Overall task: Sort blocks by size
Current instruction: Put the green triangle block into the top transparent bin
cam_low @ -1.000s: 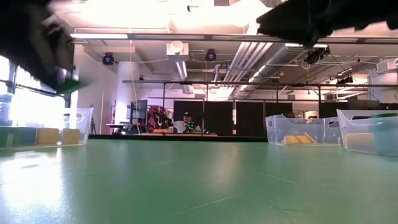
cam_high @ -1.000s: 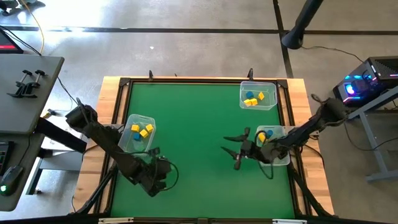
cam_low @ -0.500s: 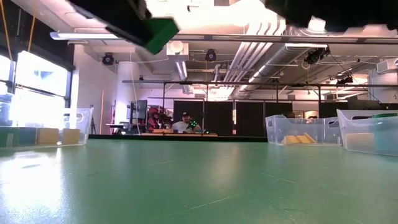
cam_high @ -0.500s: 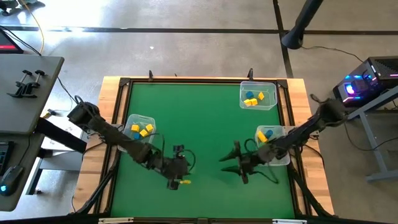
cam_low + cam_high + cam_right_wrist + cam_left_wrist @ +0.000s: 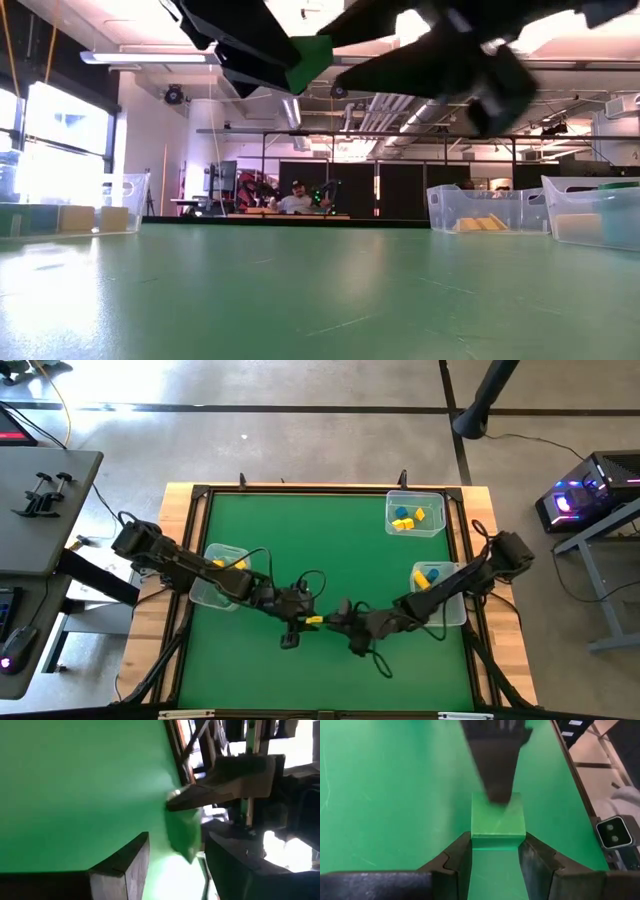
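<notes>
**Two hands meet over a green cube above the mat**

Near the front middle of the green surface [image 5: 330, 550], the left hand [image 5: 496, 851] is closed on a small green cube-shaped block [image 5: 498, 820], pinched between its two dark fingers [image 5: 457, 857] and held up off the mat. In the low view the same block [image 5: 308, 60] hangs high in the air under the left hand [image 5: 255, 45]. Just beside it, the right hand [image 5: 340, 618] reaches in from the other side with its fingers spread apart; one dark finger [image 5: 495, 760] lies across the far face of the block, and in the right wrist view the block [image 5: 184, 832] sits in the gap between that hand's fingers [image 5: 125, 862].

Farther back, a clear plastic bin [image 5: 222, 575] at the left edge holds yellow and blue blocks [image 5: 232, 567]. A second clear bin [image 5: 440, 592] at the right edge holds a yellow and a blue piece [image 5: 426, 575]. A third clear bin [image 5: 415, 513] in the far right corner holds more yellow and blue pieces [image 5: 405, 518].
</notes>
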Tool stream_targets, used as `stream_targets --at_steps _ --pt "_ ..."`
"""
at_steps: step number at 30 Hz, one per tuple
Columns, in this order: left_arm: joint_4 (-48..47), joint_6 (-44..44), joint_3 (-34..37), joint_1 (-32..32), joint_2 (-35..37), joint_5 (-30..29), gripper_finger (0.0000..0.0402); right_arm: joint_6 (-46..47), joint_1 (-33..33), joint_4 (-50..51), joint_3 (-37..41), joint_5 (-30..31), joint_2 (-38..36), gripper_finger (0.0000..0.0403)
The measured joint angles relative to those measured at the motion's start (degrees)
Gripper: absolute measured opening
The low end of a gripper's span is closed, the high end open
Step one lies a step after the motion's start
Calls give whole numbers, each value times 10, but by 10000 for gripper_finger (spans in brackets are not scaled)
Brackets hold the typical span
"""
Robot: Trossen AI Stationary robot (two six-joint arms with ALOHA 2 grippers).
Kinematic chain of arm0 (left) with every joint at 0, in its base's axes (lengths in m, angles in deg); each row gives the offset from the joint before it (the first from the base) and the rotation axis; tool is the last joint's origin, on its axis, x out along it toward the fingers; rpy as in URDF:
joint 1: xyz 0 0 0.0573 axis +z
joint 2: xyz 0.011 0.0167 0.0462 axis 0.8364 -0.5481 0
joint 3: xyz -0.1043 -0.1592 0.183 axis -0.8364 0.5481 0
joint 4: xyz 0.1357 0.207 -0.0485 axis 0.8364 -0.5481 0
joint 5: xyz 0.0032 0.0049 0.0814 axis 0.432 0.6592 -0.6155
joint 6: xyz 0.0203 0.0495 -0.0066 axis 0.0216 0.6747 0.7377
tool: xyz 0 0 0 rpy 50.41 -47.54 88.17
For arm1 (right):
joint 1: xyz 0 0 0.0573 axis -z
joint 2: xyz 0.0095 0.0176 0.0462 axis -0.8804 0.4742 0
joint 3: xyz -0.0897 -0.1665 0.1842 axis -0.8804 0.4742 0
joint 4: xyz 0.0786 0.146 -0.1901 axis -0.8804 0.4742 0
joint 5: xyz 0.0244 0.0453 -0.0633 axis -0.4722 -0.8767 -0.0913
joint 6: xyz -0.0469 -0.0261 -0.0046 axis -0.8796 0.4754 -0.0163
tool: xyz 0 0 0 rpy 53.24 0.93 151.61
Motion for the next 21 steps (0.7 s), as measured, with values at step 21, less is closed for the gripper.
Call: stream_targets --at_steps 21 --pt "-10 -5 2 14 0 -2 151 53 -1 85 -80 65 48 24"
